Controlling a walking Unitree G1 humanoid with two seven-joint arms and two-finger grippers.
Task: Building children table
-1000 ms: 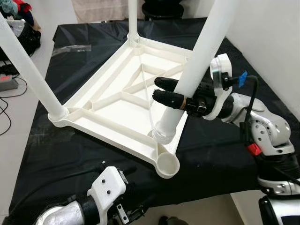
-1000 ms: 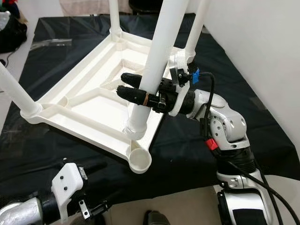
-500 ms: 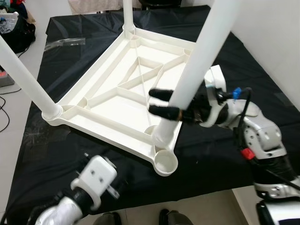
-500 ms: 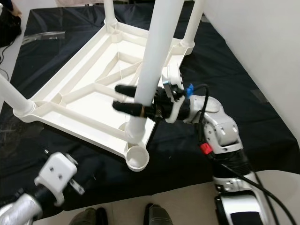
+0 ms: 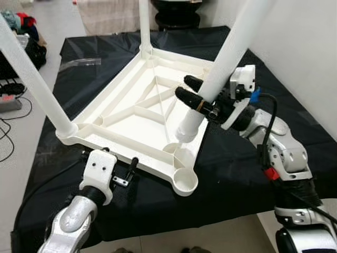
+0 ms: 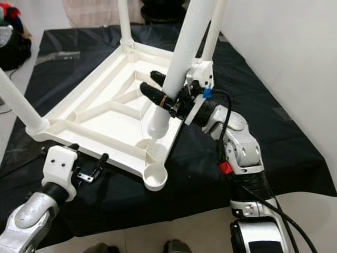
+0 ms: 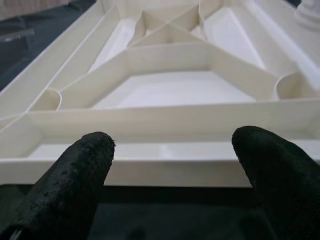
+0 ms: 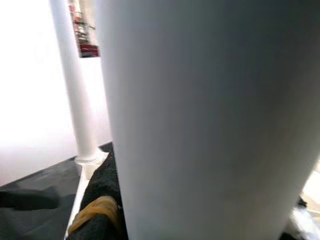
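Notably, left wrist view alone shows left hand (image 7: pixel 172 170) released, fingers apart before inverted tabletop (image 5: pixel 126 113) on black-covered bench (image 5: pixel 237 174). Right hand (image 5: pixel 196 95) grasps tilted white leg (image 5: pixel 221 63), long axis rising from the near corner.

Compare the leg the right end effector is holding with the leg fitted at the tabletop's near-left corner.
The held leg sits between the fingers of the right end effector; the near-left leg has nothing gripping it. The held leg's foot hovers inside the upturned tabletop, beside the empty corner socket; the near-left leg is seated in its corner. They lean opposite ways. Both are plain white round tubes of similar thickness.
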